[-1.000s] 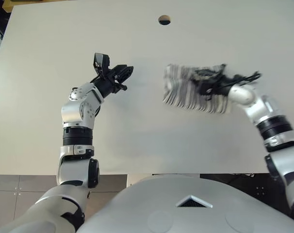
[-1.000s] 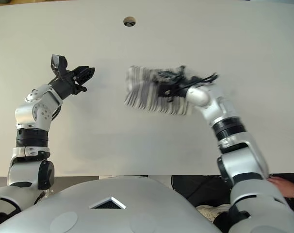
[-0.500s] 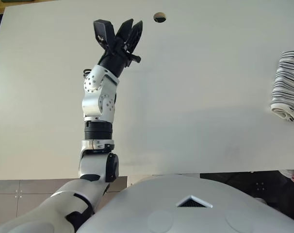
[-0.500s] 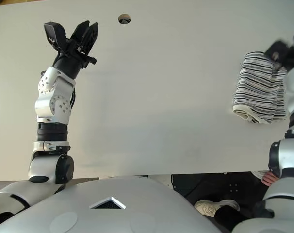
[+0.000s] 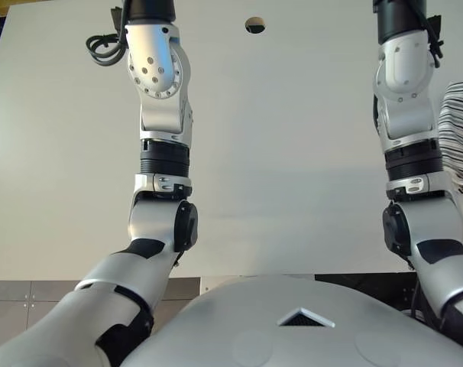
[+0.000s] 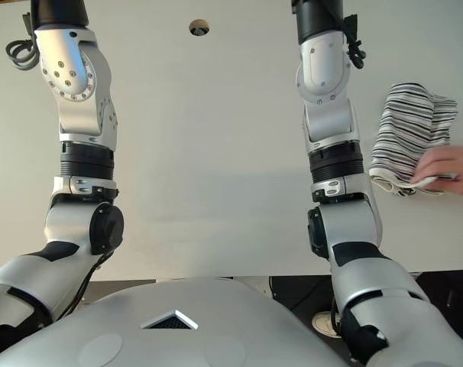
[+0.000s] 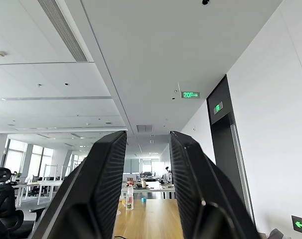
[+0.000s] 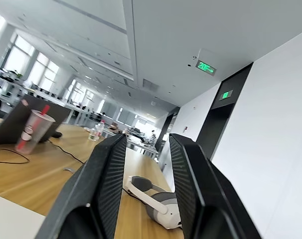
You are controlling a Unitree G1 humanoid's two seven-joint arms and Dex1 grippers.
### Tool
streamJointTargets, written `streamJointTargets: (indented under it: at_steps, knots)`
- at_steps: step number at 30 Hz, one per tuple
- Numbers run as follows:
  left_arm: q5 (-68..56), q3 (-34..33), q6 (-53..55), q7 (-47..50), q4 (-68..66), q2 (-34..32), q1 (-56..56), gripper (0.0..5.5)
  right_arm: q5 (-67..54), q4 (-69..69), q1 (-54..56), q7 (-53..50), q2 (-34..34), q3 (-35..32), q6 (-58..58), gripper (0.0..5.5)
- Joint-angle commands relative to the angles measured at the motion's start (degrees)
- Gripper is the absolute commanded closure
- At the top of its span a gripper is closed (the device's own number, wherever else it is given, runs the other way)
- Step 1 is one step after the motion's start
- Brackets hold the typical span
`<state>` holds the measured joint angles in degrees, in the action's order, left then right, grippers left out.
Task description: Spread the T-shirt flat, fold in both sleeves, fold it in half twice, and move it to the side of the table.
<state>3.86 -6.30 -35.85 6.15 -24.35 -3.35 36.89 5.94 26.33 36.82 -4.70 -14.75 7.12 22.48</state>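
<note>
Fingers parted, empty: left fingers (image 7: 103,174) and right fingers (image 8: 108,174) alike held high above white desk (image 6: 216,153), clear of folded black-and-white striped T-shirt (image 6: 407,130) parked at desk's right edge, touched by person's hand (image 6: 445,170); task apparently finished.

Head stereo pair overlooks the table (image 5: 293,153); wrist cameras point upward.

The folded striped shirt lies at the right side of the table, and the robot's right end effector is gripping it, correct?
No: a person's hand touches the striped shirt, as the right eye view shows. It does lie folded at the right side of the table. The right end effector is open, holding nothing.
</note>
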Motion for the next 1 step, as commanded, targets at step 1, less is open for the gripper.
streamJointTargets:
  at_steps: [1]
  knots:
    - [-1.4, 0.24, -0.72, -1.52, 3.31, -0.62, -3.44, 3.92, -3.38, -4.57, -3.88, 4.49, 2.22, -0.57, 2.2, 3.93]
